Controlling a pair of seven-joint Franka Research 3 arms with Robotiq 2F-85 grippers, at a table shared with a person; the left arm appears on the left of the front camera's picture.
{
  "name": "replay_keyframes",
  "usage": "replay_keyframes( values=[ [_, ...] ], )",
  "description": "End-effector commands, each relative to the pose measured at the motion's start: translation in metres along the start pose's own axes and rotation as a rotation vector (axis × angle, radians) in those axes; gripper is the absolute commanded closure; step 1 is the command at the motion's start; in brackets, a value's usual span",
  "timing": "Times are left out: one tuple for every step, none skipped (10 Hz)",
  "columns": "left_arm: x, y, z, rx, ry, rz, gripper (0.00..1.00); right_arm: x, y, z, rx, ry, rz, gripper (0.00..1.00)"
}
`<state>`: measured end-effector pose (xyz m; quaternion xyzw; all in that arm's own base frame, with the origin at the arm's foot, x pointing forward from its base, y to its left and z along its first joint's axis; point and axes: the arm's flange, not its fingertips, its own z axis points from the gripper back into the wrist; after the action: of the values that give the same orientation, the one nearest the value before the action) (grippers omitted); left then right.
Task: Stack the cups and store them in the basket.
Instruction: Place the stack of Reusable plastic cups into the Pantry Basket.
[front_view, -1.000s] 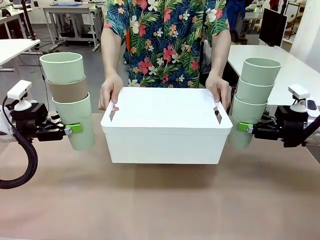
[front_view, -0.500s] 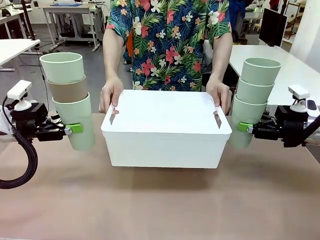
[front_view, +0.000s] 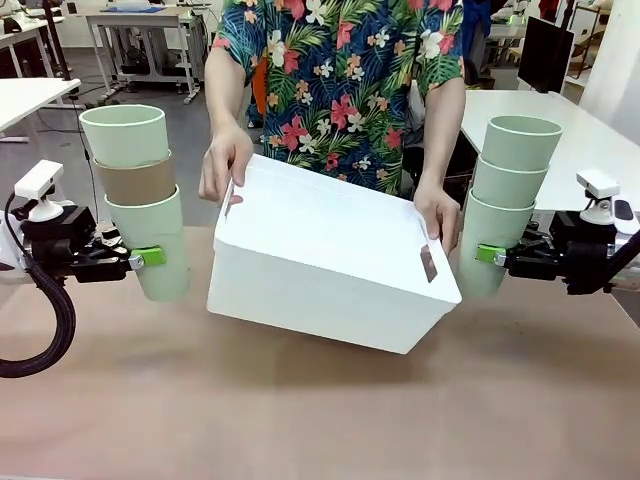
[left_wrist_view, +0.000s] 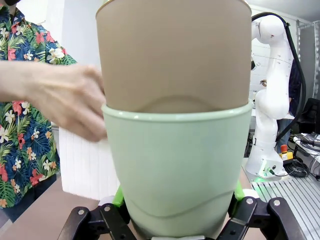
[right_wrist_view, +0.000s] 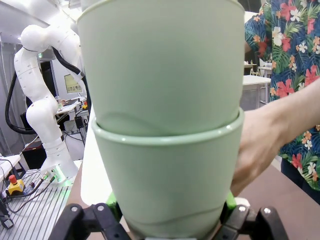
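My left gripper (front_view: 156, 260) is shut on the bottom cup of a stack of three cups (front_view: 135, 185): mint, brown, mint. The left wrist view shows that mint cup (left_wrist_view: 175, 165) between the green pads (left_wrist_view: 118, 197), with the brown cup (left_wrist_view: 175, 55) nested in it. At the right, my right gripper (front_view: 483, 255) is shut on a stack of three mint cups (front_view: 510, 180), seen close up as a mint cup (right_wrist_view: 165, 170) in the right wrist view. Between the stacks a person holds the white basket (front_view: 320, 275) by both ends, tilted with its left end raised.
The person's hands (front_view: 225, 160) (front_view: 438, 212) grip the basket's rim close to both cup stacks. One hand (left_wrist_view: 65, 100) shows beside the left stack, the other hand (right_wrist_view: 260, 145) beside the right. The brown table (front_view: 320, 410) lies bare in front.
The person has tilted the basket, left end up and right end down. Both arms and their cup stacks have stayed still.
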<state>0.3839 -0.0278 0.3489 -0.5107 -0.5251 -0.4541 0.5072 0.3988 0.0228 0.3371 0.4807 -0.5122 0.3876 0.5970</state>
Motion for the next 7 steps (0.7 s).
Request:
replay_keyframes(
  values=[
    [0.004, -0.001, 0.000, -0.003, -0.014, -0.006, 0.14, 0.004, 0.001, 0.000, -0.001, -0.005, 0.012, 0.14],
    [0.004, -0.001, 0.000, -0.003, -0.014, -0.006, 0.14, 0.004, 0.001, 0.000, -0.001, -0.005, 0.012, 0.14],
    [0.004, -0.001, 0.000, -0.003, -0.014, -0.006, 0.14, 0.004, 0.001, 0.000, -0.001, -0.005, 0.012, 0.14],
    [0.004, -0.001, 0.000, -0.003, -0.014, -0.006, 0.14, 0.004, 0.001, 0.000, -0.001, -0.005, 0.012, 0.14],
    [0.004, -0.001, 0.000, -0.003, -0.014, -0.006, 0.14, 0.000, 0.000, 0.000, 0.000, 0.000, 0.000, 0.14],
    [0.004, -0.001, 0.000, -0.003, -0.014, -0.006, 0.14, 0.012, 0.004, -0.002, -0.009, 0.010, 0.004, 0.14],
    [0.004, -0.001, 0.000, -0.003, -0.014, -0.006, 0.14, 0.032, 0.010, -0.003, -0.035, 0.031, 0.002, 0.14]
  ],
)
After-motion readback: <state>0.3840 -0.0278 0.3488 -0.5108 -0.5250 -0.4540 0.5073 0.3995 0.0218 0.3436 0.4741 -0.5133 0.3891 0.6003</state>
